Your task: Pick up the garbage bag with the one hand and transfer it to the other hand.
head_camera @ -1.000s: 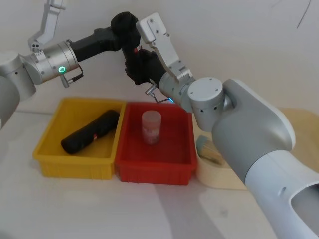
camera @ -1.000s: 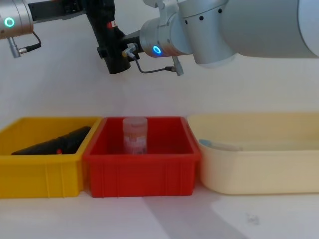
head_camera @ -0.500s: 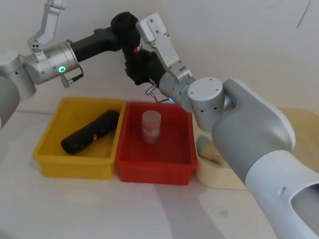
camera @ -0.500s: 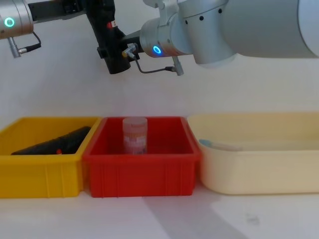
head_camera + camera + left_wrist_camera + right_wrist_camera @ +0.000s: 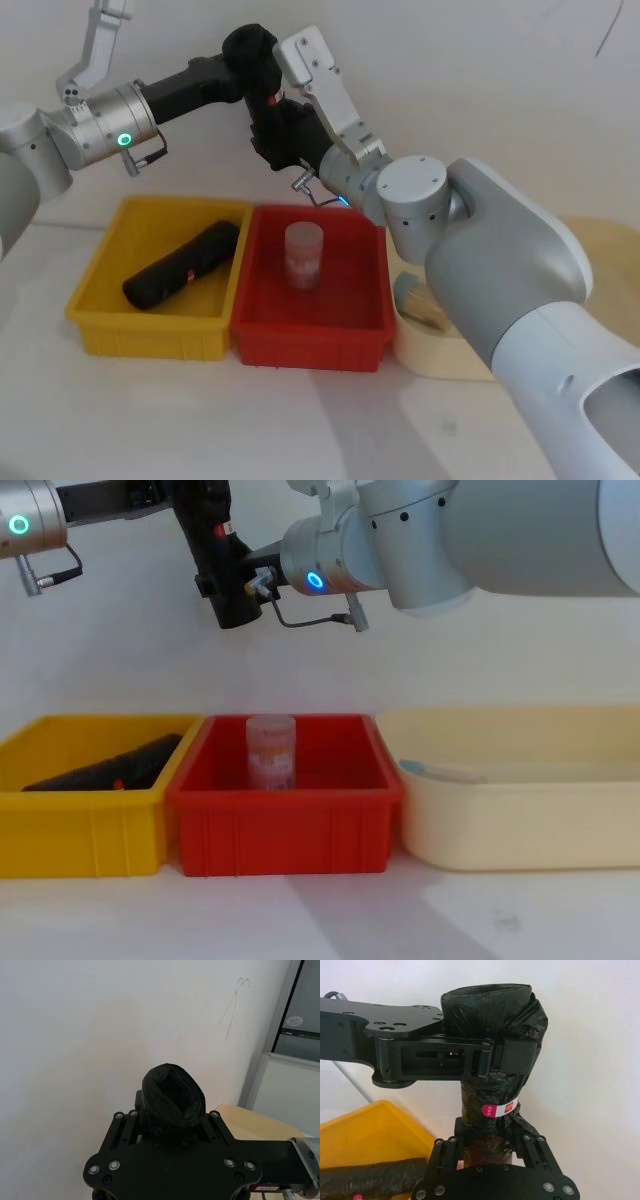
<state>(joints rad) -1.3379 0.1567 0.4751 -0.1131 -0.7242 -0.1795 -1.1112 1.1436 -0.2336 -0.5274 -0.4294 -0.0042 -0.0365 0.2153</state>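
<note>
In the head view, the garbage bag (image 5: 262, 75) is held upright in the air, high above the trays, gripped near its top by the left pincer (image 5: 250, 50) on the teal-lit arm and lower down by the right pincer (image 5: 285, 135) on the blue-lit arm. Below, a second black roll (image 5: 182, 264) is seen lying aslant in the yellow tray (image 5: 98, 330), and a clear jar (image 5: 304, 256) is stood upright in the red tray (image 5: 310, 345), with a cream tub (image 5: 440, 355) just beside it on the white desk (image 5: 300, 430). In the left wrist view, the end of the garbage bag (image 5: 173, 1095) is shown crumpled and open, pinched between the left pincer's fingers (image 5: 212, 1121). In the right wrist view, the left pincer (image 5: 492, 1057) is seen clamped across the upper part of the garbage bag (image 5: 492, 1010), and the right pincer (image 5: 490, 1142) is closed around the roll just under its red and white label (image 5: 499, 1109); the black roll (image 5: 372, 1177) in the yellow tray (image 5: 365, 1127) is visible below. In the chest view, the garbage bag (image 5: 222, 570) is held between both pincers well above the red tray (image 5: 285, 830), the left pincer (image 5: 200, 505) uppermost and the right pincer (image 5: 240, 590) at its lower end.
</note>
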